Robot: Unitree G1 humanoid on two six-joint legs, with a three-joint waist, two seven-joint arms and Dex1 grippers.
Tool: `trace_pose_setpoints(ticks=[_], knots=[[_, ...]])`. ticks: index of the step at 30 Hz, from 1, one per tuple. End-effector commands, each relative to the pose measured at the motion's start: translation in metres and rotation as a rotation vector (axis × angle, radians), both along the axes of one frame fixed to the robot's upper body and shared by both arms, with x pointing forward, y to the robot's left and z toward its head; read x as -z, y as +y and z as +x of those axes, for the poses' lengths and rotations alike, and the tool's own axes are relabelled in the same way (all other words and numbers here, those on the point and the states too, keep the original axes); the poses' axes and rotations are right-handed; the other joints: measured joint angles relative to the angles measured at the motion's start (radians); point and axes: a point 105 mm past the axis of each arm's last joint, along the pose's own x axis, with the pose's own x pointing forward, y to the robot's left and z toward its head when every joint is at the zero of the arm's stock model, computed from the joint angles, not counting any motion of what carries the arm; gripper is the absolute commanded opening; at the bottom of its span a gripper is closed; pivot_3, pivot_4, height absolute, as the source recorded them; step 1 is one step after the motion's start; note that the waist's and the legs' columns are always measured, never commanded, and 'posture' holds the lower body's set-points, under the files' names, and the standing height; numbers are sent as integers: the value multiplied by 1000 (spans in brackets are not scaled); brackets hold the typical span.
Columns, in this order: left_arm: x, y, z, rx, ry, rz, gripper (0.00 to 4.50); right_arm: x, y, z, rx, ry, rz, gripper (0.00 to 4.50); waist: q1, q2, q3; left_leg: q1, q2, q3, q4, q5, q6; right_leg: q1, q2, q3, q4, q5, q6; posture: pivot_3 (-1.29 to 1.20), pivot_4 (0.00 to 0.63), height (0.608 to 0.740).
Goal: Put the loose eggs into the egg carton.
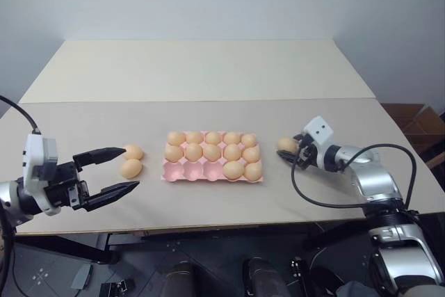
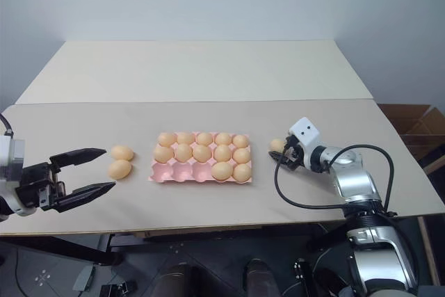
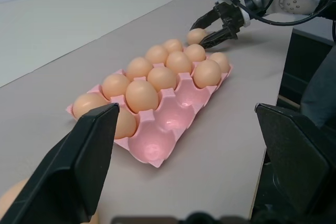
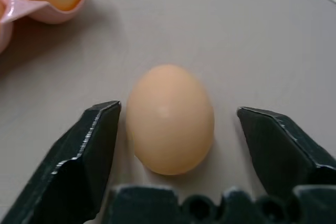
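The pink egg carton [image 1: 202, 172] lies mid-table with eggs in most cups; three cups at the left of its near row are bare. Two loose eggs [image 1: 133, 151] [image 1: 131, 168] rest side by side on the table just left of the carton. My left gripper [image 2: 109, 168] is open, its fingertips just short of those two eggs. A third loose egg [image 4: 169, 119] lies on the table right of the carton. My right gripper [image 1: 290, 149] straddles that egg, open, with a gap showing beside one finger [image 4: 273, 145].
The table's near edge [image 1: 208, 226] runs just below the carton and both grippers. A second tabletop [image 1: 201, 67] stretches bare behind the seam. Cardboard boxes [image 1: 417, 119] sit on the floor past the right edge.
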Motion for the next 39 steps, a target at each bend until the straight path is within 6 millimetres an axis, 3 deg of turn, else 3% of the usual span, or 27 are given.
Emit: trace_pose_setpoints(ticks=[1, 4, 5, 7, 10, 16, 19, 22, 27, 30, 34, 39], knots=[[-9, -4, -2, 12, -51, 10, 4500, -27, 7, 3, -23, -96, 24, 2834, 0, 0, 0, 0, 0, 0, 0, 0, 0, 0, 0, 0, 0, 0, 0, 0, 150, 740], [-10, -4, -1, -4, -61, 5, 4500, -42, 15, -6, -56, -153, 9, 1911, 0, 0, 0, 1, 0, 0, 0, 0, 0, 0, 0, 0, 1, 0, 0, 0, 150, 740], [-10, -3, -1, -21, -67, 1, 4500, -50, 23, -10, -77, -177, 9, 1791, 0, 0, 0, 1, 1, 0, 0, 0, 0, 0, 0, 0, 1, 0, 0, 0, 150, 740], [-10, -1, 2, -75, -79, -13, 4500, -65, 43, -23, -138, -216, 23, 1791, 0, 1, 0, 1, 1, 0, 0, 0, 0, 0, 0, 0, 1, 0, 0, 0, 150, 740], [-9, -1, 3, -127, -80, -43, 4500, -79, 90, -48, -261, -243, 53, 1791, -5, 0, 0, 1, 1, 0, 0, 0, 0, -1, 1, 0, 1, 0, 0, 0, 150, 740], [-4, -8, -2, -128, -58, -73, 4500, -72, 156, -74, -393, -201, 82, 1791, -1, 0, 0, 2, 2, 0, 0, 0, 0, 0, 1, 0, 3, 0, -1, 0, 150, 740], [-2, -10, -4, -114, -40, -67, 4500, -56, 173, -78, -419, -178, 23, 1791, 3, 0, 0, 2, 1, 0, 0, 0, -1, 0, 0, 0, 3, -1, -1, 0, 150, 740], [-1, -11, -5, -101, -27, -59, 4500, -45, 180, -81, -432, -154, -5, 1791, 4, 0, 0, 1, 0, 0, 0, 0, -1, 0, -1, 0, 2, -2, -4, 0, 150, 740], [0, -12, -7, -81, -14, -53, 4500, -41, 184, -79, -420, -145, -21, 3397, 1, 0, 0, 1, 0, 0, 0, 0, -1, -1, 0, -1, 1, -1, -2, 0, 150, 740], [-1, -12, -6, -78, -15, -52, 4500, -60, 184, -80, -407, -183, 33, 4469, 1, 0, 0, 1, 1, 0, 0, 0, -1, -1, 1, -1, 2, -2, -3, 0, 150, 740], [-2, -9, -6, -82, -19, -43, 4500, -84, 170, -87, -407, -238, 82, 4493, 3, 0, 0, 1, 2, 0, 0, 0, -1, -2, 1, -1, 3, -2, -3, 0, 150, 740], [-4, 2, -6, -114, -23, -18, 4500, -101, 131, -97, -410, -277, 115, 4493, 6, 0, 0, 0, 1, 0, 0, 0, -1, -1, -1, -1, 0, -2, -3, 0, 150, 740]])
